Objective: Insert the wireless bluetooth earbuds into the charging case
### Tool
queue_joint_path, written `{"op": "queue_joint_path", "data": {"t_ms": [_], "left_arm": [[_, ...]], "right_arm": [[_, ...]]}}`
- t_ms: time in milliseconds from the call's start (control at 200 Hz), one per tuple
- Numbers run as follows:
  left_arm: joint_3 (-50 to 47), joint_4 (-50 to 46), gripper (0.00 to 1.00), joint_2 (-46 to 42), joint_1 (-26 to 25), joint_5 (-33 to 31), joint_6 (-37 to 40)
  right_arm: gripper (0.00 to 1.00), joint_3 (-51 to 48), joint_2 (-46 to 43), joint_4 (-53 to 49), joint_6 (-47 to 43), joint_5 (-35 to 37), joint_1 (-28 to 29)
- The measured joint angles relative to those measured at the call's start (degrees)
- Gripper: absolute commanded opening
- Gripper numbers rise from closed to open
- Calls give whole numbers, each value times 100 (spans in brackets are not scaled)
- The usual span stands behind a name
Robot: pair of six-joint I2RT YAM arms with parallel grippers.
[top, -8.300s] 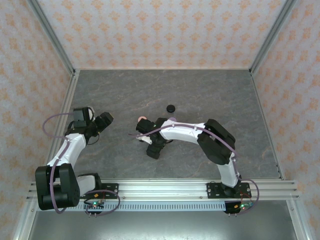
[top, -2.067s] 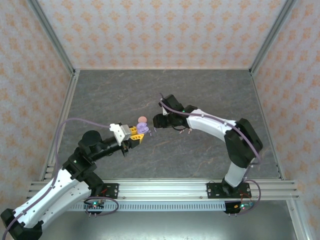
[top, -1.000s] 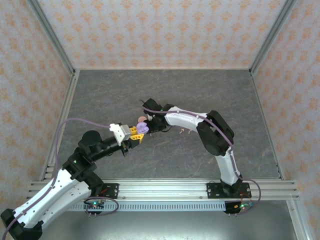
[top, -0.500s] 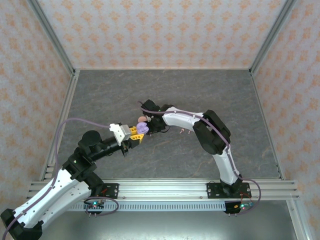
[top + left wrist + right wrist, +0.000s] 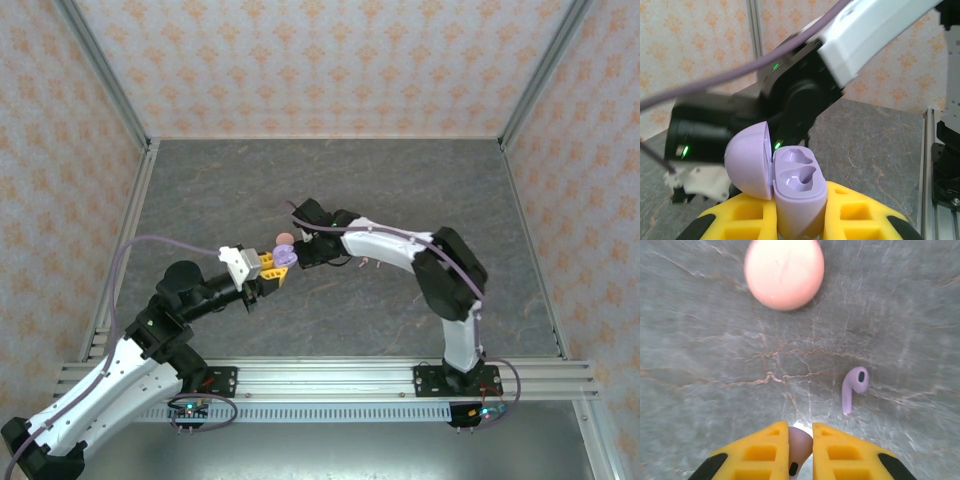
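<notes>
My left gripper [image 5: 799, 222] is shut on the lilac charging case [image 5: 799, 192] and holds it upright. Its lid [image 5: 747, 161] is swung open and both wells are bare. In the top view the case [image 5: 284, 257] hangs above the table's middle, with my right gripper [image 5: 303, 252] just to its right. My right gripper [image 5: 800, 434] is shut on a lilac earbud [image 5: 800, 444] pinched between the yellow fingers [image 5: 762, 452], above the table. A second lilac earbud [image 5: 854, 386] lies on the table ahead and to the right.
A pink round disc [image 5: 784, 272] lies on the grey stone table [image 5: 700, 330] ahead of my right gripper, close behind the case in the top view [image 5: 284, 238]. Two tiny buds [image 5: 367, 262] lie right of the right wrist. Patterned walls enclose the table.
My right gripper has closed on the lilac earbud and is just right of the case. The left arm has kept the open case still.
</notes>
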Motion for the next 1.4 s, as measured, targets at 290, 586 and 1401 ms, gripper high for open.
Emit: {"op": "queue_joint_path", "data": {"t_ms": [290,586,1401], "left_arm": [[-70,533,0,439,0,0,-400],[-74,1141,0,1073,0,7,-817],[-31,1502,0,1272,-17,328,-1091]], "right_arm": [[14,-1401,-2894,1370,-153,129,-201],[14,-2406,-4712,2911,-343,-354,-107],[14,-2704,-4424,3652,-1211,-468,780]]}}
